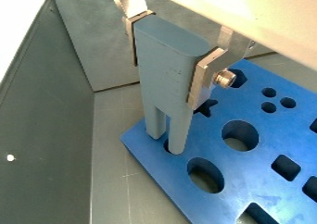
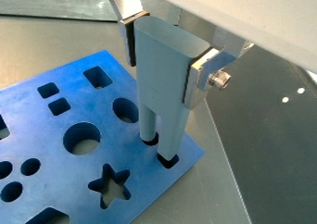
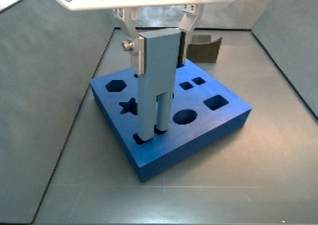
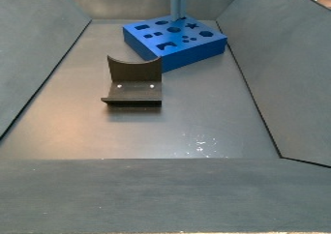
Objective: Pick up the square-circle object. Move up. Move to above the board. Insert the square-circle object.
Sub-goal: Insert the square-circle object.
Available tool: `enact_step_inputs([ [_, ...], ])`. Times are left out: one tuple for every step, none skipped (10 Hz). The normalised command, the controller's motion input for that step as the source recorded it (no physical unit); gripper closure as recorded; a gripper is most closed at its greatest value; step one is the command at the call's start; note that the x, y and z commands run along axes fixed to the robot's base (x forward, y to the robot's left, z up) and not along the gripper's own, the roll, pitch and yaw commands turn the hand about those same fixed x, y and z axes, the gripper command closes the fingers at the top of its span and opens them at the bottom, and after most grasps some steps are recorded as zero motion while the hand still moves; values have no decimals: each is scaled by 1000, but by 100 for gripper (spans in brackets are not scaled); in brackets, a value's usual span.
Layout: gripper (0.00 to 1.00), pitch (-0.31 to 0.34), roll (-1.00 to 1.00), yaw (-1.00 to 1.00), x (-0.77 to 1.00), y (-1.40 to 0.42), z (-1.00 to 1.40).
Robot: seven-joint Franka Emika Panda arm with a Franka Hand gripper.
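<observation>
Jaws clamped on the block's top | gripper [image 3: 159, 35] directly above board [image 3: 218, 125] | block [image 3: 158, 75] upright, long axis vertical, both prong tips just at the mouths of holes at board's edge | insertion looks only just begun

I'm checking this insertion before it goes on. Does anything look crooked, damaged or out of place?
Nothing stands out. The gripper holds the square-circle object upright, its two prongs entering holes near a corner of the board. The board lies flat and looks undamaged. The fixture stands apart from it on the floor.
</observation>
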Motion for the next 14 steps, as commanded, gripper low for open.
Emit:
enact_step_inputs([
  [100, 0, 11, 0, -69, 0, -291],
  [100, 0, 0, 0, 0, -37, 0],
  [100, 0, 56, 0, 0, -243, -131],
  [100, 0, 21, 0, 0, -237, -200],
  [100, 0, 0, 6, 0, 0, 0],
  [100, -14, 0, 0, 66, 14, -43],
  [100, -183, -96, -94, 51, 74, -229],
  [100, -380, -73, -120, -211, 26, -471],
  [100, -351, -13, -151, -237, 74, -511],
  [100, -229, 37, -109, -177, 9, -431],
  [100, -117, 59, 0, -206, 0, -91],
  [100, -137, 136, 69, -297, -91, -37],
  [100, -186, 104, 71, -269, -154, -86],
  [100, -324, 180, 80, -431, -357, -571],
])
